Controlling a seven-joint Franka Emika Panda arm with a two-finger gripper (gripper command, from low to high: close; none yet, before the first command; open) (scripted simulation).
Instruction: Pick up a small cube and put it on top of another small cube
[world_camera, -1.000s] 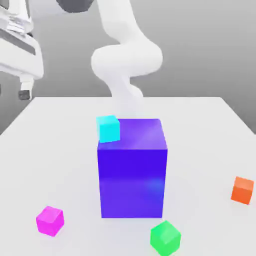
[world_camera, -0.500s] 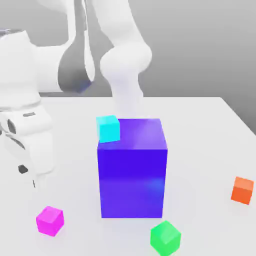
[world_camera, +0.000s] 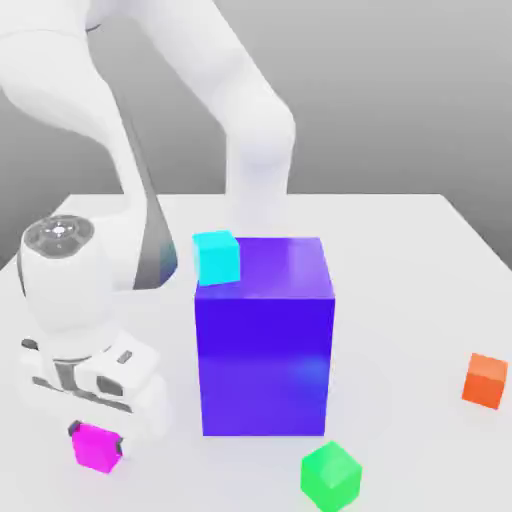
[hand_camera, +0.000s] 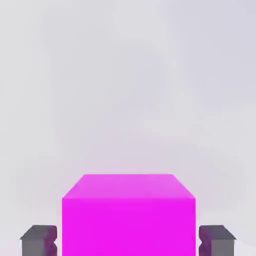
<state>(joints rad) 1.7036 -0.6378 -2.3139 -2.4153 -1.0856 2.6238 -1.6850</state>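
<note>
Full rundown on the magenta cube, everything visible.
The magenta cube is small, bright magenta-pink, smooth and plain, with no markings. It sits flat and upright on the white table, near the front edge at the exterior view's left, apart from the big blue block and the green cube. The gripper is down over it, not yet shut on it, a dark finger at each side in the hand view.

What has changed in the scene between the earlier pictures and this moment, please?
The arm swung in from the exterior view's upper left and came down over the magenta cube; the gripper now has its fingers open around it. The cyan cube, blue block, green cube and orange cube stayed put.
</note>
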